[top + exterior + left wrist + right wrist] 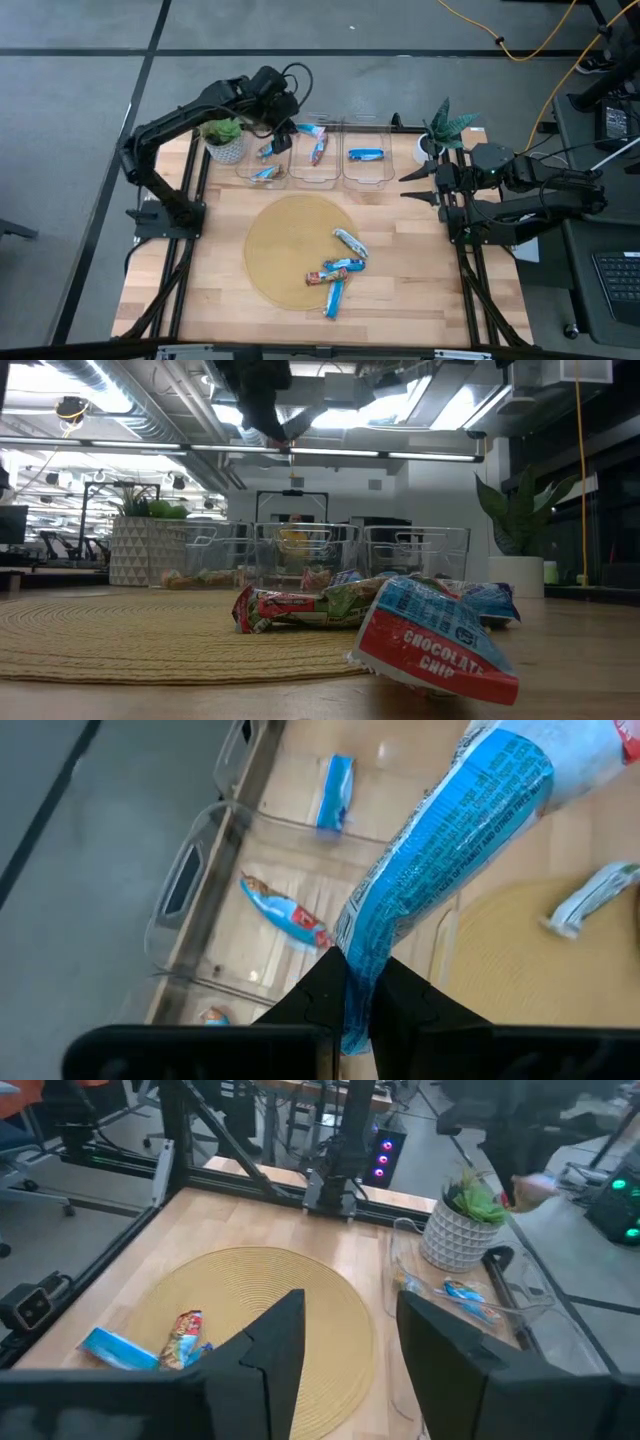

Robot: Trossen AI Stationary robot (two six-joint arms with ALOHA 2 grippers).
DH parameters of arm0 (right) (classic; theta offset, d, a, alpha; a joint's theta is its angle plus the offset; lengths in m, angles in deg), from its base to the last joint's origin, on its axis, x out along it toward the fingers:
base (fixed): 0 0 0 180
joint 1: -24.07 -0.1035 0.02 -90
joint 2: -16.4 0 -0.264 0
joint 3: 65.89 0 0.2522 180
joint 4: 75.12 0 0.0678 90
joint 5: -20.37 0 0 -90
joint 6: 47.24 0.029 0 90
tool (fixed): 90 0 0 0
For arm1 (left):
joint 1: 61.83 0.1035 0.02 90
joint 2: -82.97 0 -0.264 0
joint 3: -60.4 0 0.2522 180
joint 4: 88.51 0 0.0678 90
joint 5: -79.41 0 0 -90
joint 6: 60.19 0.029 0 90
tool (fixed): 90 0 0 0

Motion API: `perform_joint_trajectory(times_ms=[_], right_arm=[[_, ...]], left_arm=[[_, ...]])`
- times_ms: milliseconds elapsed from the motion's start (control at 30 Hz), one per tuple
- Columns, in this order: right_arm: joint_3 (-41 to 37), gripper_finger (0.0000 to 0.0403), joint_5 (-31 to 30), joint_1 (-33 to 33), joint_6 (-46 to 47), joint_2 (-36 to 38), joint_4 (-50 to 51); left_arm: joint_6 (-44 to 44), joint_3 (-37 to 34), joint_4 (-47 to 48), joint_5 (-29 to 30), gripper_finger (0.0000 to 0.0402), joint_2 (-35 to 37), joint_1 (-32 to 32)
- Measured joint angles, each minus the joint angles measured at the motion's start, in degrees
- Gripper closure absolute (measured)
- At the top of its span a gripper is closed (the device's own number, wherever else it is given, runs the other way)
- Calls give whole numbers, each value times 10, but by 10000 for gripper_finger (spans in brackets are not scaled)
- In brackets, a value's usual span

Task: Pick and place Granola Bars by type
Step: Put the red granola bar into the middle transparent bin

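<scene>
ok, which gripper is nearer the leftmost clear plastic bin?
Left. The left gripper hangs over the leftmost clear plastic bin, shut on a blue wrapped bar. The right gripper waits open beyond the third bin.

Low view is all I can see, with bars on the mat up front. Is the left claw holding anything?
Observer: Yes, the left claw is shut on the end of a blue bar, above the clear bins.
Operator: And the right claw?
Observer: The right claw is open and empty, at the right edge of the table.
Operator: How many are on the mat?
Observer: Four bars lie on the round mat.
</scene>
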Motion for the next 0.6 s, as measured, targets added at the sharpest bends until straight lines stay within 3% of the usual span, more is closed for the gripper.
perform_joint_trajectory(times_ms=[433, 600], right_arm=[[0, 241, -21, 0, 17, 0, 0], [0, 241, -21, 0, 17, 0, 0]], left_arm=[[85, 173, 84, 0, 379, -152, 11], [95, 193, 91, 0, 379, -188, 12]])
